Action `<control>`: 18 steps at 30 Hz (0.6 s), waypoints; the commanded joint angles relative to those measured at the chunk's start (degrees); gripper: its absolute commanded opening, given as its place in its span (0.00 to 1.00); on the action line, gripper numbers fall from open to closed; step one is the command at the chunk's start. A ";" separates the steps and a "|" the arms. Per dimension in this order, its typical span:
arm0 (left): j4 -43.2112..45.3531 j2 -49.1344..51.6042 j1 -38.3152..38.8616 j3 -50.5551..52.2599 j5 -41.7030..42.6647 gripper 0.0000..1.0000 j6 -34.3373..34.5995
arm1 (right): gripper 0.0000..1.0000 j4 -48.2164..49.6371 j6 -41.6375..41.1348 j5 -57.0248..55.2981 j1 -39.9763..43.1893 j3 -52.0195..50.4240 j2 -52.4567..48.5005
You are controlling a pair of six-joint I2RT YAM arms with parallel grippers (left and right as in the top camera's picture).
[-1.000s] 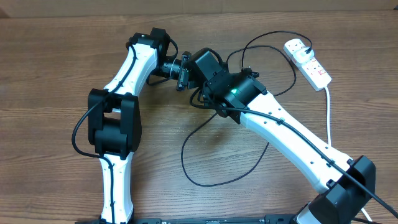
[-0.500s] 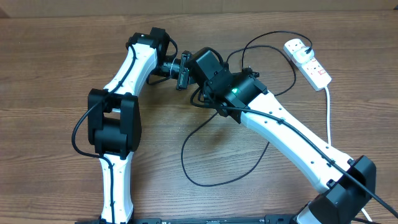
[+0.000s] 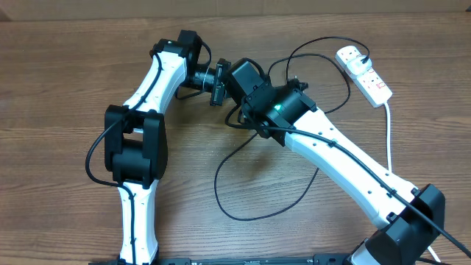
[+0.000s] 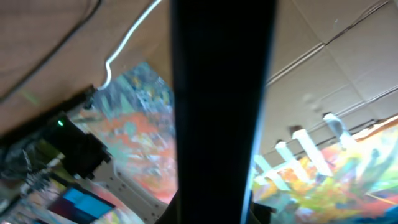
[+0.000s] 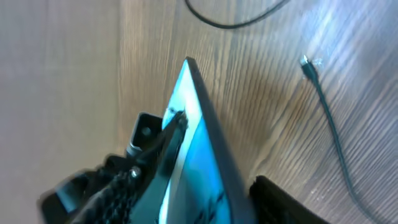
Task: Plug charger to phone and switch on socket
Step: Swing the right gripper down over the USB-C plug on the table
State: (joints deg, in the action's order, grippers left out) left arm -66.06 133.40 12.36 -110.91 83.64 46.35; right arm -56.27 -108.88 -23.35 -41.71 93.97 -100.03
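Overhead showed the left arm (image 3: 158,81) and the right arm (image 3: 331,147) meeting tip to tip, with the phone (image 3: 218,85) between the two sets of jaws, edge-on and apparently clear of the surface (image 3: 59,147). The left jaws were closed on the phone, whose dark body filled the middle of the left wrist view as an upright bar. That grip looked meant to carry the phone alone and keep it steady for plugging. The right jaws stood parted on either side of the same phone, with a sliver of gap at one finger, so they seemed to flank it rather than clamp it. The cable (image 3: 243,193) lay in loose loops beneath and beside the right jaws. Its connector tip (image 5: 305,61) rested on the wood well apart from them, held by nothing. The power strip (image 3: 366,73) sat well apart from both jaws, out beyond the right arm, with the cable's far end running up to it. Whether its switch was on could not be told. By my judgement, the right jaws were free to fetch the tip.
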 commanded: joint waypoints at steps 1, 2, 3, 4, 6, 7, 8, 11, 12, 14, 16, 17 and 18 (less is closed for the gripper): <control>1.62 0.33 -0.02 -1.11 -3.74 0.04 -1.66 | 0.68 0.04 14.21 -1.31 0.04 0.94 3.37; 2.29 0.33 -0.02 -1.11 -5.03 0.04 -2.73 | 0.71 0.04 17.99 -1.57 0.07 0.94 4.42; 3.04 0.33 -0.07 -1.11 -5.90 0.04 -4.70 | 0.74 0.04 21.29 -1.95 0.04 0.94 5.38; 3.56 0.33 -0.09 -1.11 -6.27 0.04 -6.71 | 0.76 0.00 25.27 -2.54 0.04 0.94 6.49; 4.22 0.31 -0.11 -1.11 -5.99 0.04 -13.73 | 0.93 -0.02 36.46 -4.50 0.24 0.94 9.29; 4.22 0.28 -0.11 -1.14 -5.77 0.04 -16.33 | 0.96 -0.07 39.93 -4.92 0.52 0.94 10.05; 4.20 0.13 -0.11 -1.14 -5.66 0.04 -18.53 | 0.96 -0.15 42.40 -4.92 0.92 0.94 10.64; 3.45 -1.14 -0.11 -1.14 -6.25 0.04 -25.20 | 0.96 -2.21 46.07 -4.37 2.69 0.94 11.98; 2.89 -1.95 -0.11 -1.14 -7.30 0.04 -26.58 | 0.96 -3.08 46.47 -3.85 3.43 0.94 12.02; 2.03 -4.04 -0.11 -1.14 -10.10 0.04 -28.72 | 0.96 -5.51 46.42 -0.96 5.70 0.92 12.04; 1.57 -7.37 -0.11 -1.14 -15.50 0.04 -30.93 | 0.96 -7.76 46.49 2.69 8.66 0.92 11.65; 1.53 -9.33 -0.09 -1.14 -19.19 0.04 -31.39 | 0.96 -8.72 47.30 4.70 10.32 0.92 11.34; 1.53 -11.10 0.00 -1.14 -22.84 0.04 -31.32 | 1.00 -9.33 48.92 6.80 11.82 0.90 11.08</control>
State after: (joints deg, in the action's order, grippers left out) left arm -64.49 131.94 12.29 -110.93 70.26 21.65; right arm -64.29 -65.49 -22.83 -34.28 94.13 -88.23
